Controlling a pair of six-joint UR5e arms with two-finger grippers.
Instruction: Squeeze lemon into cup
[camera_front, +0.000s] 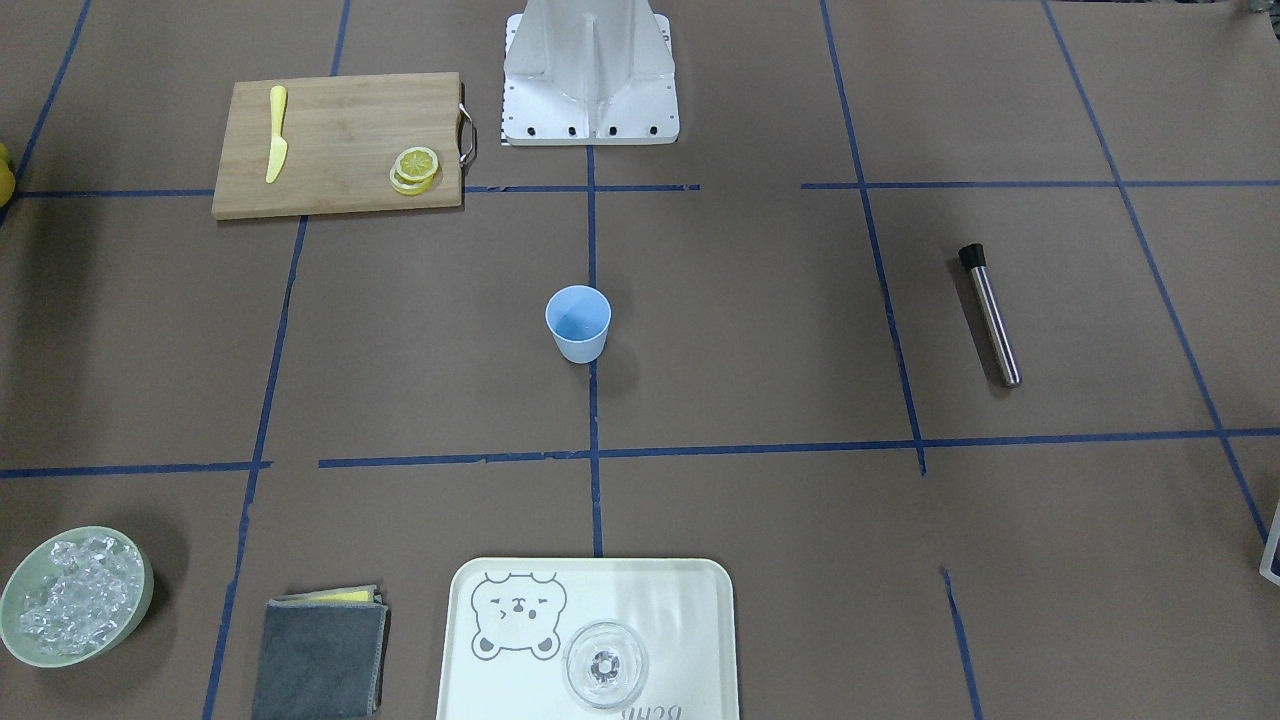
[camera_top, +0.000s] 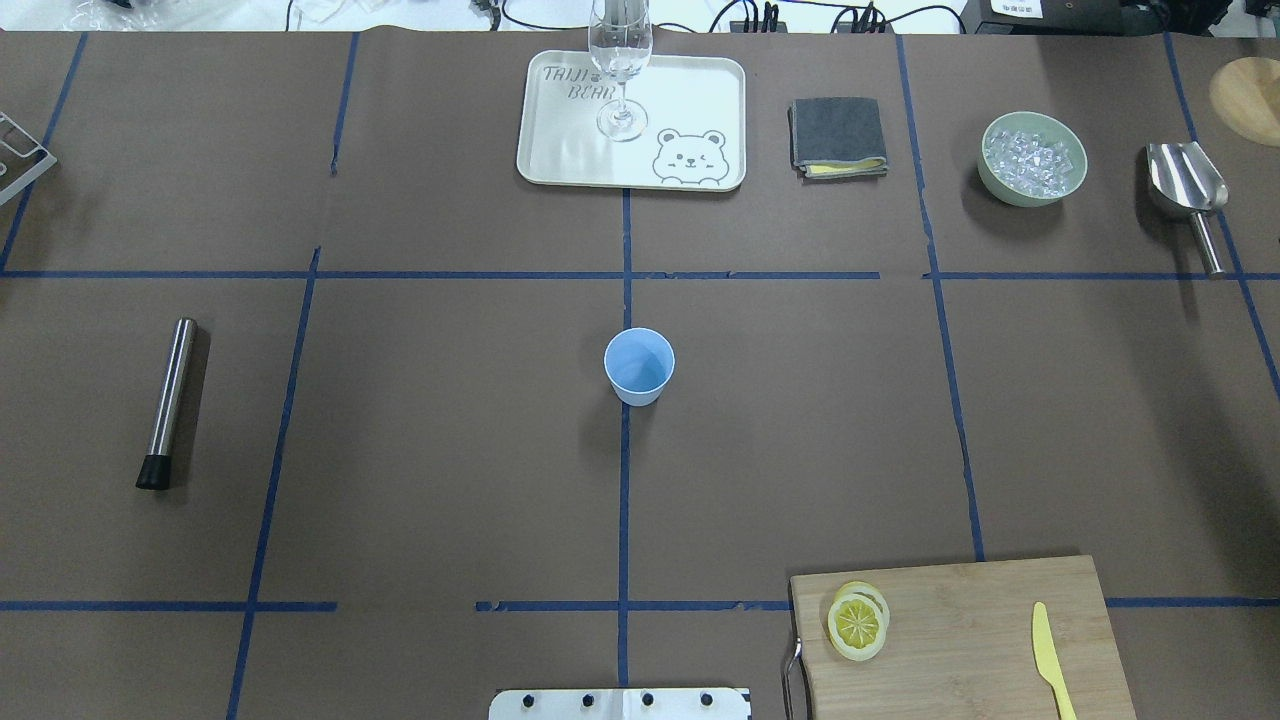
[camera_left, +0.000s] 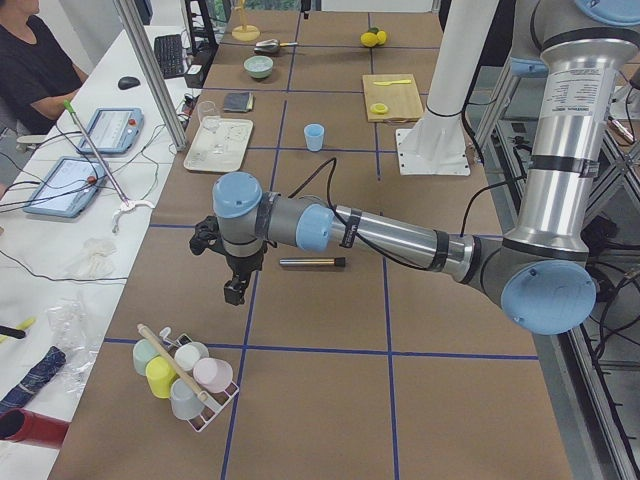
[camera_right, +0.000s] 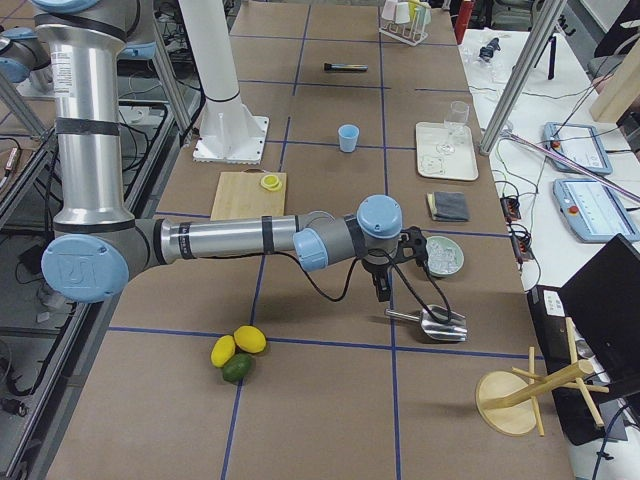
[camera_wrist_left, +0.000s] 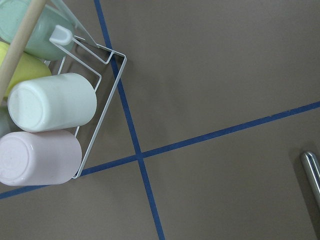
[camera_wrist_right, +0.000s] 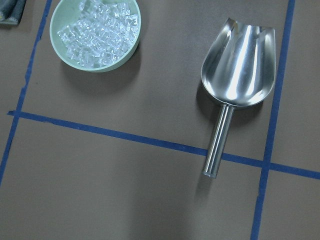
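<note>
A: Start at the far left. Where is the left gripper?

B: Well out to the left of the cup (camera_top: 639, 366), seen only from the side. The left gripper (camera_left: 236, 292) hangs fingers-down above the table by a wire rack (camera_wrist_left: 102, 115) of upturned beakers. Its fingers are apart.

A: Next, moving towards the cup?

B: A steel muddler (camera_top: 168, 402) with a black tip lies flat, well left of the cup. The cup itself is light blue and stands upright on a blue tape line (camera_top: 624, 480).

A: Beyond it?

B: On the cup's far side from the robot sits a cream tray (camera_top: 560, 150) with a bear print, and a stemmed glass (camera_top: 621, 60) stands on it. Also on the cup's far side, a little to its right, lies a folded grey cloth (camera_top: 838, 137).

A: The lemon?

B: Right of the cup and nearer the robot, on a wooden cutting board (camera_top: 960, 640). The lemon (camera_top: 857, 624) lies flat at the board's cup-side end, resting on a second slice (camera_top: 868, 590), well apart from the cup. A yellow knife (camera_top: 1050, 660) lies on the board's end away from the cup.

A: Further right?

B: A green bowl (camera_top: 1032, 198) of ice (camera_top: 1033, 160), then a steel scoop (camera_top: 1187, 180), both well right of the cup on its far side. The right gripper (camera_right: 382, 290) hangs above the table out there, well right of the cup. Its fingers are apart too.
</note>
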